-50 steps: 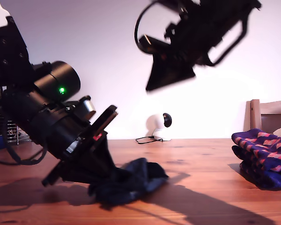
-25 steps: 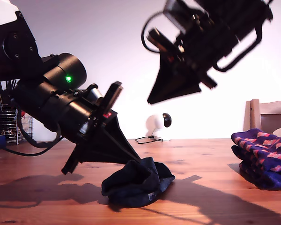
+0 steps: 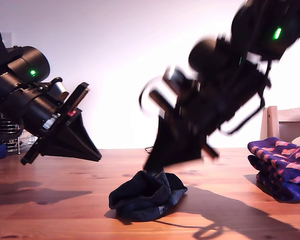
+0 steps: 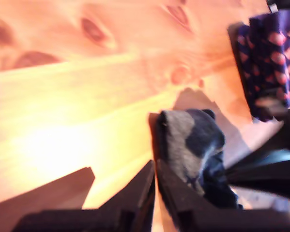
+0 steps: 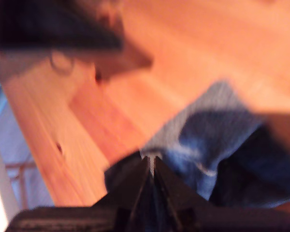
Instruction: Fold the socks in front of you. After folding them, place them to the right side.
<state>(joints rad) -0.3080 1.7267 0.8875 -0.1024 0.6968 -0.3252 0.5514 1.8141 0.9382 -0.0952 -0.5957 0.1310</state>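
Dark sock (image 3: 147, 195) is seen crumpled into a loose bundle on the wooden table (image 3: 50, 210), roughly mid-frame in the exterior view. All positions below are given relative to it.

My first gripper (image 3: 97, 156) is held above the table and clear of the dark sock, on the sock's side toward the exterior view's left, with its tip pointed at the bundle. In the first wrist view the jaws (image 4: 154, 169) are seen pressed together with only a hairline gap, and nothing is gripped. The dark sock (image 4: 193, 140) lies just past the tip.

My second gripper (image 3: 151, 167) is angled down from above, and its tip is placed at the top edge of the dark sock (heavy motion blur on this arm). In the second wrist view the jaws (image 5: 150, 162) are seen closed to a point right at the fabric (image 5: 222, 145). Whether any cloth is pinched cannot be told.

Patterned socks (image 3: 280, 170), purple with pink-red checks, are stacked well apart from the dark sock, toward the exterior view's right. They are also caught beyond the dark sock in the first wrist view (image 4: 273, 63). A wooden chair back (image 3: 285, 122) is visible behind the stack.
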